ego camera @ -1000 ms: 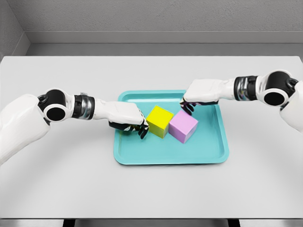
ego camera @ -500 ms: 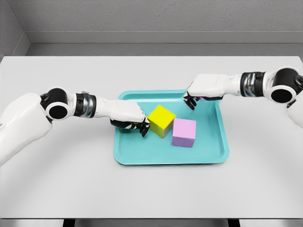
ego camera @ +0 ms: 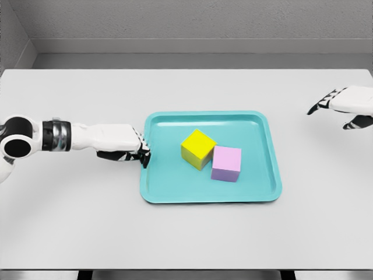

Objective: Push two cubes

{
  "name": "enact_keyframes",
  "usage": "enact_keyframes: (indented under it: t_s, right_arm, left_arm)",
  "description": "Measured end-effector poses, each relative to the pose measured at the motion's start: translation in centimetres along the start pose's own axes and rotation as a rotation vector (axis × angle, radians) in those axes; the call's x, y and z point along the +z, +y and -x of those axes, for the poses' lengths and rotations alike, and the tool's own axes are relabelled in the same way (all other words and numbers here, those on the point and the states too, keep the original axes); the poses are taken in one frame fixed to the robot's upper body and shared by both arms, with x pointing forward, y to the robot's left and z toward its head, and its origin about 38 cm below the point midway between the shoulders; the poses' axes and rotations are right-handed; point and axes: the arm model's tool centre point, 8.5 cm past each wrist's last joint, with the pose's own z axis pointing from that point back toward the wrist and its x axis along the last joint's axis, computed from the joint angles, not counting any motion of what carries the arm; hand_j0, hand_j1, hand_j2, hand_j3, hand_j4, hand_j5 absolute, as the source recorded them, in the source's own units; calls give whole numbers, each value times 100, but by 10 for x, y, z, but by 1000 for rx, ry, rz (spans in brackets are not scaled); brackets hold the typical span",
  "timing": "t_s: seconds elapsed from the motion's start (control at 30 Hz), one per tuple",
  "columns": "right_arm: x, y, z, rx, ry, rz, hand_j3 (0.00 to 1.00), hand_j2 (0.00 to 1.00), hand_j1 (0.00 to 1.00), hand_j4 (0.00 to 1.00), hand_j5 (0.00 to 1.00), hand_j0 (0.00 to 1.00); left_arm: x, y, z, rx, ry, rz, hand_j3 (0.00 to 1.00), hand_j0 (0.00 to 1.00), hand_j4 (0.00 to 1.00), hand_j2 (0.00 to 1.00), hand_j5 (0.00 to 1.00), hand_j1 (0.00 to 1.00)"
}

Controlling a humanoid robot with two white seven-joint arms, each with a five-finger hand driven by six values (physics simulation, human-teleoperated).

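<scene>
The yellow cube (ego camera: 197,149) and the pink cube (ego camera: 226,163) sit side by side in the middle of the blue-green tray (ego camera: 267,192). They touch each other along one side. The yellow one is turned a bit, so a corner points at us. The pink one sits more square.

They look like hard, smooth blocks with flat sides. I think they are light and would slide easily on the tray floor. They would not squash or break. The best place to push is flat on the middle of a side. A push on a corner would likely make a cube spin. The tray has a low rim, so a hard push could bump a cube into it.

The left hand (ego camera: 124,149) is at the left edge of the tray, apart from the cubes. Its fingers are bent a little and hold nothing. The right hand (ego camera: 344,107) is far off over the table (ego camera: 76,227), near the right side of the picture. Its fingers are spread loose and hold nothing.

With the cubes touching, the pushing looks done to me.
</scene>
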Motion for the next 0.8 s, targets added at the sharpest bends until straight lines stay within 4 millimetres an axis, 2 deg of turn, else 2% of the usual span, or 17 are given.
enact_keyframes:
  t_s: [0.13,0.2,0.23,0.27,0.3,0.33,0.43,0.47,0.5,0.6,0.7,0.8]
  right_arm:
    - [15,20,-21,59,-38,-78,100,100,100,100,100,100]
    - [17,14,-34,103,-70,-83,100,100,100,100,100,100]
    - [18,12,-42,127,-88,-87,94,94,94,94,94,94]
    - [18,9,-51,151,-108,-88,65,65,65,65,65,65]
    - [17,7,-60,172,-133,-89,29,29,29,29,29,29]
    - [15,5,-71,194,-160,-88,2,2,2,2,2,2]
    - [10,-4,-99,232,-242,-69,0,0,0,0,0,0]
    - [10,-13,-104,238,-263,-47,0,0,0,0,0,0]
    - [8,-25,-109,254,-283,-27,0,0,0,0,0,0]
    - [-7,-9,-130,234,-368,-67,0,0,0,0,0,0]
    - [-12,1,-138,219,-401,-92,0,0,0,0,0,0]
    - [-15,6,-141,211,-416,-102,0,0,0,0,0,0]
  left_arm:
    - [19,25,3,-32,33,-73,46,46,46,46,46,46]
    - [22,29,4,-38,38,-87,46,46,46,46,46,46]
    - [22,31,4,-39,40,-91,46,46,46,46,46,46]
    - [22,32,4,-39,39,-95,46,46,46,46,46,46]
    - [17,38,2,-48,28,-109,46,46,46,46,46,46]
    - [10,53,-2,-71,11,-134,46,46,46,46,46,46]
    - [-18,79,-8,-92,-39,-185,46,46,46,46,46,46]
    - [-26,98,-5,-104,-39,-204,46,46,46,46,46,46]
    - [-38,107,2,-89,-33,-208,46,46,46,46,46,46]
    - [-69,88,26,25,-4,-180,46,46,46,46,46,46]
    - [-97,73,32,84,-4,-150,46,46,46,46,46,46]
    - [-109,65,37,119,7,-132,46,46,46,46,46,46]
